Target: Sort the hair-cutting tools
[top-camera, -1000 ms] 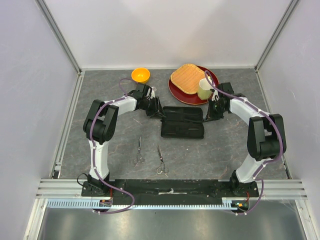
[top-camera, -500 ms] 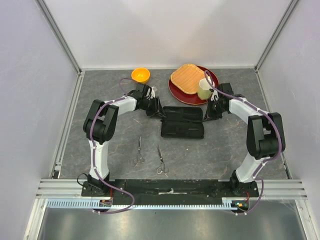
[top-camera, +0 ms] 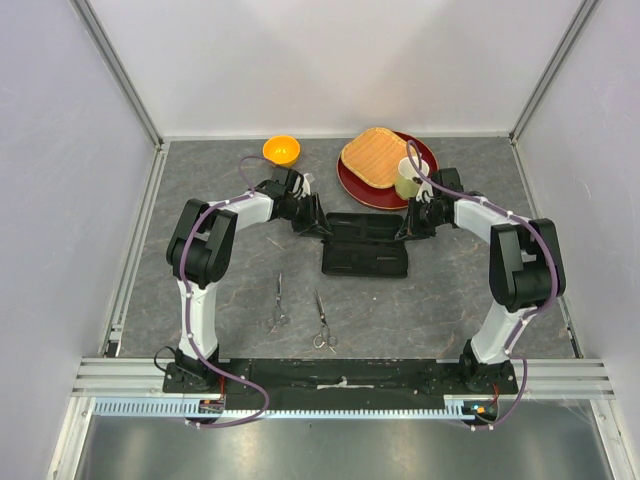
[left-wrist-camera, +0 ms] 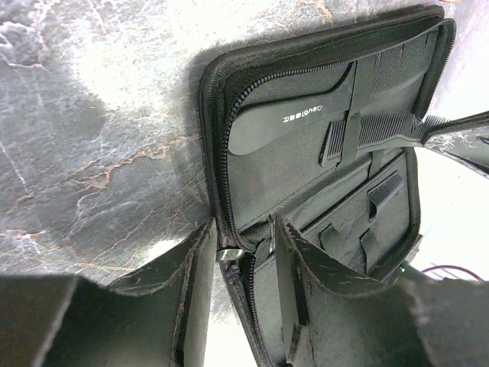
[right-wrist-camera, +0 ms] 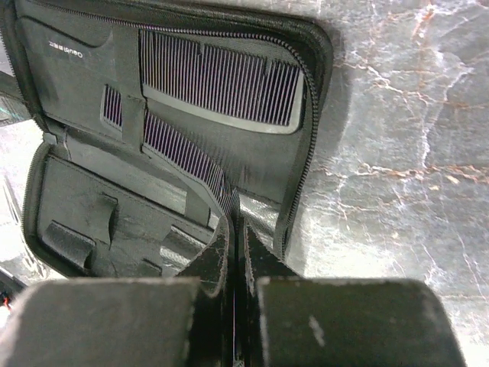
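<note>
An open black zip case (top-camera: 365, 245) lies mid-table. My left gripper (top-camera: 322, 228) is at its left end, jaws closed over the zip edge (left-wrist-camera: 229, 254), one finger outside and one inside. A handled black comb (left-wrist-camera: 298, 122) and a long black comb (left-wrist-camera: 382, 130) sit under straps in the upper half. At the case's right end my right gripper (top-camera: 404, 232) is shut on the tip of the long comb (right-wrist-camera: 164, 145), below the handled comb (right-wrist-camera: 221, 84). Two silver scissors (top-camera: 278, 303) (top-camera: 321, 322) lie on the table nearer the bases.
Behind the case stands a red plate (top-camera: 352, 190) carrying a yellow square thing (top-camera: 373, 157) and a pale cup (top-camera: 408, 178), close to my right wrist. An orange bowl (top-camera: 281, 150) sits at the back left. The lower case half (right-wrist-camera: 76, 206) shows only straps.
My right gripper has shifted a little left, toward the case's right end. The left arm, the case and the scissors have not moved.
</note>
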You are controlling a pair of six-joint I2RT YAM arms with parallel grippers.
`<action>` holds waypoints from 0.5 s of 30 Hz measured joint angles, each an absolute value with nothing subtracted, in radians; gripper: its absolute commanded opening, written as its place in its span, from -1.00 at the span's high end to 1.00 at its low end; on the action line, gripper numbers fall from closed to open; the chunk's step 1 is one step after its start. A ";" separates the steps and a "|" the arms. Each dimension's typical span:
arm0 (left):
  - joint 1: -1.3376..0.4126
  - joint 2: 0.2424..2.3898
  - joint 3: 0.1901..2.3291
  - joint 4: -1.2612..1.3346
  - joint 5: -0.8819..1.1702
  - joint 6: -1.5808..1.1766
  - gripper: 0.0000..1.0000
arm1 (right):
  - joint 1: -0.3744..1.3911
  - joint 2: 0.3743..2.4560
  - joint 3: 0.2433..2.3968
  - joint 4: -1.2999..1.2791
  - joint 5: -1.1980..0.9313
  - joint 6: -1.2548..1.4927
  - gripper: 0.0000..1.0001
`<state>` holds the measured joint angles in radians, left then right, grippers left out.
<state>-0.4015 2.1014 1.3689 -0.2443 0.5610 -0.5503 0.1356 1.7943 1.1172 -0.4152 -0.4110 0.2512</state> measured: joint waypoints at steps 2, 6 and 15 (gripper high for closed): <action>-0.402 2.101 1.369 -0.244 0.561 -0.550 0.13 | 0.136 1.809 1.120 -0.403 -0.426 0.255 1.00; -0.402 2.101 1.369 -0.244 0.560 -0.550 0.13 | 0.137 1.845 1.151 -0.404 -0.433 0.253 1.00; -0.405 2.101 1.373 -0.251 0.548 -0.549 0.14 | 0.155 1.868 1.232 -0.480 -0.374 0.187 0.97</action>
